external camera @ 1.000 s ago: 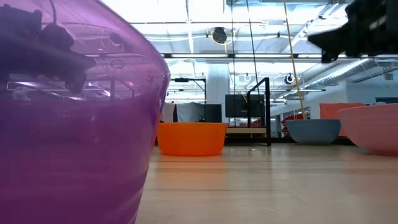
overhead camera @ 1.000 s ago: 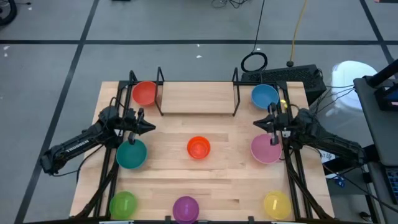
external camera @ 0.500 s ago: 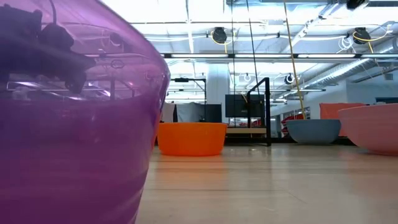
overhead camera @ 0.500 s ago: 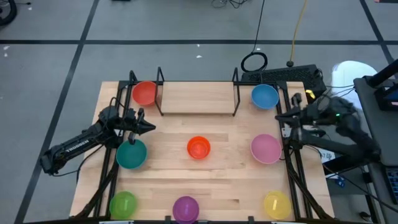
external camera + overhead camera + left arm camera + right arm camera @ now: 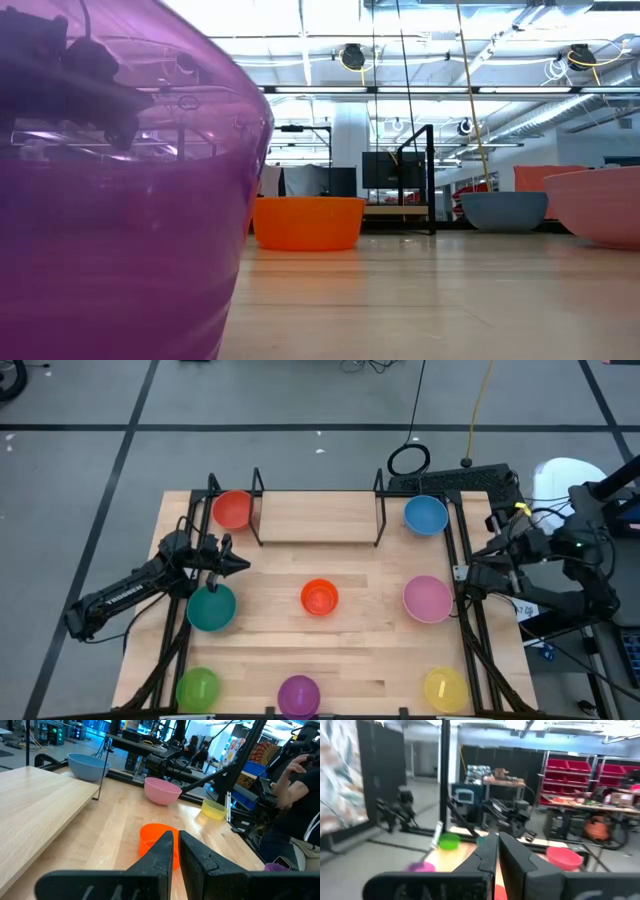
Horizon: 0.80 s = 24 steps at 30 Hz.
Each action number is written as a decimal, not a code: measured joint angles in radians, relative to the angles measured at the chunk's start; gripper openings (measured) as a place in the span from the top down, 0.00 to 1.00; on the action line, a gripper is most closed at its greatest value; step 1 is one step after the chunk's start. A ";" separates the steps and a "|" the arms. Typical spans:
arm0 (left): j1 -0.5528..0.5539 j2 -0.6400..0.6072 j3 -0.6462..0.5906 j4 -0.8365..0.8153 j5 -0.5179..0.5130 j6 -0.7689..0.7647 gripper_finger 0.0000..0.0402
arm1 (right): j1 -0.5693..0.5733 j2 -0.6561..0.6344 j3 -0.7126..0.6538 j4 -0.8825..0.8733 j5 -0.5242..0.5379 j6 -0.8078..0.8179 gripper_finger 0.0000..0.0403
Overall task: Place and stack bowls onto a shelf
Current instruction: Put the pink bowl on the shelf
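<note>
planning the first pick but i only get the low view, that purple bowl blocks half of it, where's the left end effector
Observer: The left end effector hovers just above the teal bowl, empty.
Operator: and the right one
Observer: The right end effector is above the table's right side, past the pink bowl.
Operator: anything on the shelf
Observer: The shelf board is bare; the red bowl sits beside its left end.

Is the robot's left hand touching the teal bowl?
No. In the high view, the left hand sits just past the teal bowl, but it is held above the rim.
</note>
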 joint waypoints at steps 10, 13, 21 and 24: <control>0.000 0.000 0.000 0.000 0.000 0.000 0.92 | 0.000 0.000 -0.010 -0.199 0.186 -0.213 0.85; 0.000 0.000 0.000 0.000 0.000 0.000 0.92 | 0.000 0.002 -0.010 -0.247 0.191 -0.213 0.80; 0.000 0.000 0.000 0.000 0.000 0.000 0.92 | 0.000 0.149 -0.010 -0.428 0.321 -0.233 0.76; 0.000 0.000 0.000 0.000 0.000 0.000 0.92 | 0.000 0.245 -0.010 -0.475 0.408 -0.231 0.77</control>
